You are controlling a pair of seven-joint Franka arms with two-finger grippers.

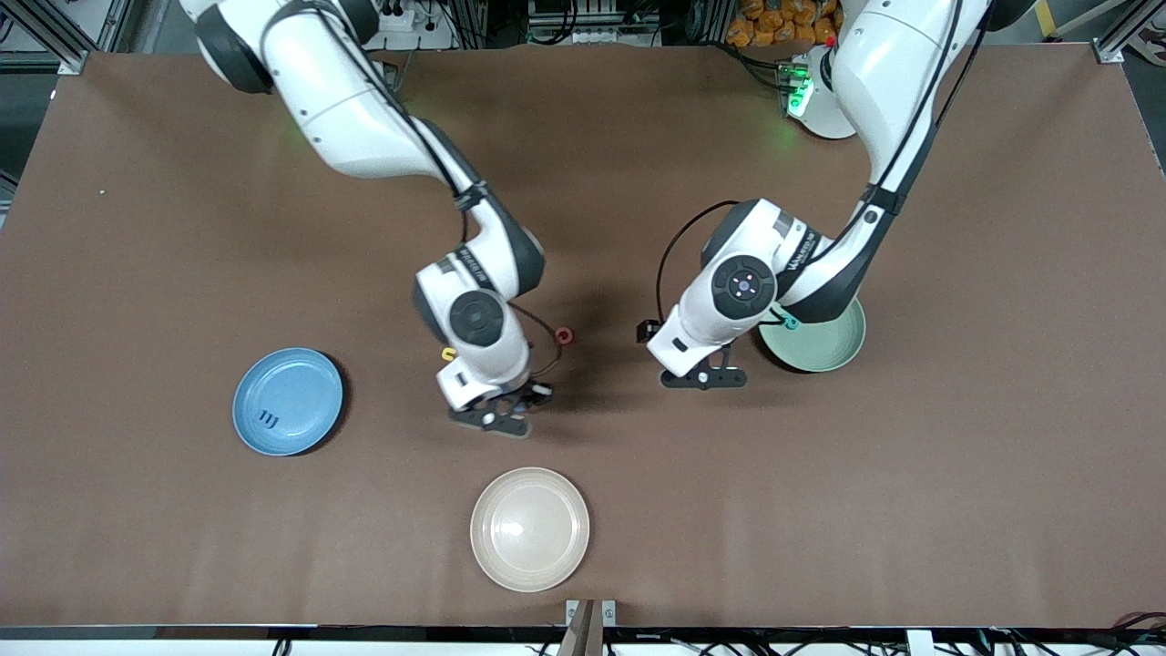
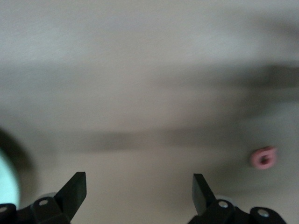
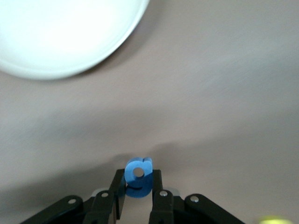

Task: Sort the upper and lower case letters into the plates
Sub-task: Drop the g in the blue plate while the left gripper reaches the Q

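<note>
Fingers (image 3: pixel 119 196) of the right gripper (image 3: pixel 138 198) pinch a blue foam letter (image 3: pixel 138 183) — small, looped; left fingers (image 2: pixel 74 191) spread.

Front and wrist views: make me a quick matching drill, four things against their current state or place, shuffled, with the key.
Things:
1. right gripper
2. left gripper
3. blue plate
4. red-orange letter

States:
A. open, holding nothing, over bare table
B. flat on the table between the two arms
C. shut on a blue letter
D. toward the right arm's end of the table, dark letters lying in it

Pairs: 1-C, 2-A, 3-D, 4-B
</note>
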